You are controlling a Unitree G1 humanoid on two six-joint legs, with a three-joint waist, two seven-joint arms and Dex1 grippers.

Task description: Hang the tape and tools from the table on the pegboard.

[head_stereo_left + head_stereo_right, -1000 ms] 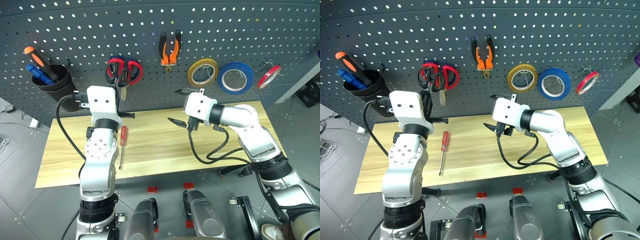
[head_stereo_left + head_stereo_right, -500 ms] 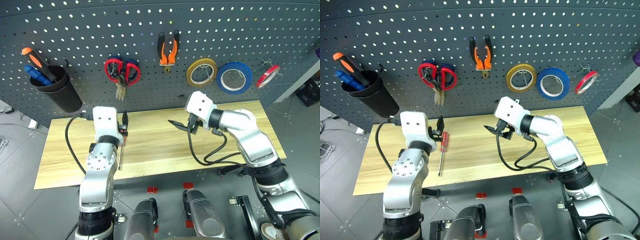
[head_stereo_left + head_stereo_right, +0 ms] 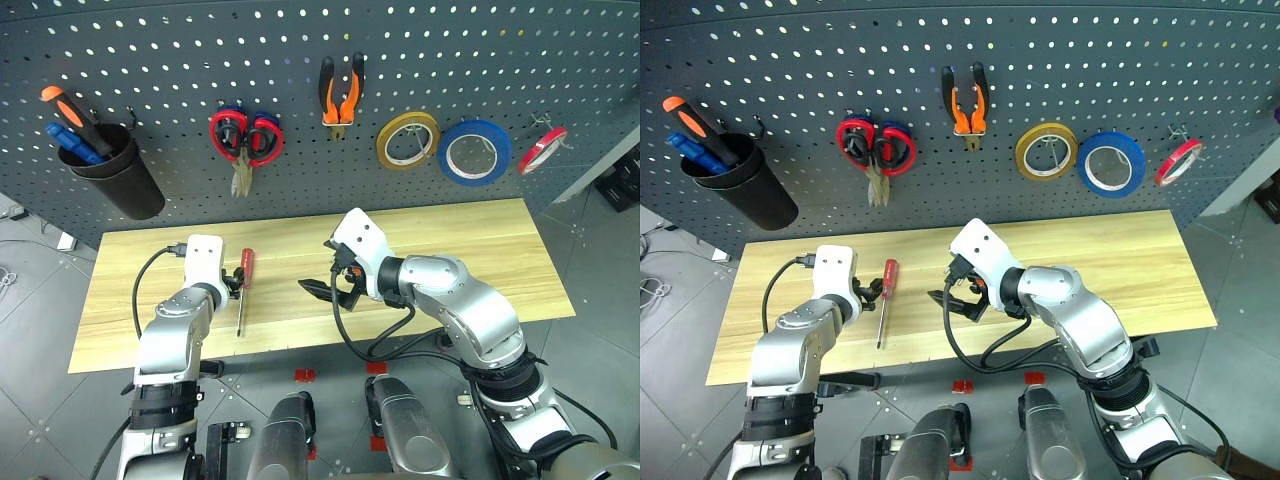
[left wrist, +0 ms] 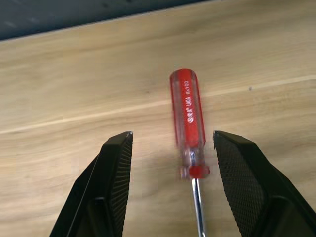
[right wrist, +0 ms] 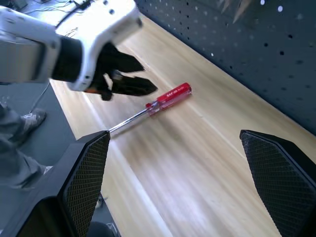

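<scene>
The red-handled screwdriver (image 3: 243, 290) lay on the table (image 3: 480, 250) at lower left of the frame, between the parted, empty fingers of the left gripper (image 4: 173, 148); the right gripper (image 3: 325, 287) hung wide open, empty, at centre.

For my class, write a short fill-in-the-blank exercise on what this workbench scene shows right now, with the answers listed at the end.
1. The only tool lying on the table is the red-handled ____.
2. The blue tape hangs on the pegboard between the yellow-brown roll and the thin ____ roll.
3. The left end effector has its fingers ____ on either side of the handle.
4. The orange and blue screwdrivers stand in a black ____.

Answers: screwdriver; red; open; cup
</scene>
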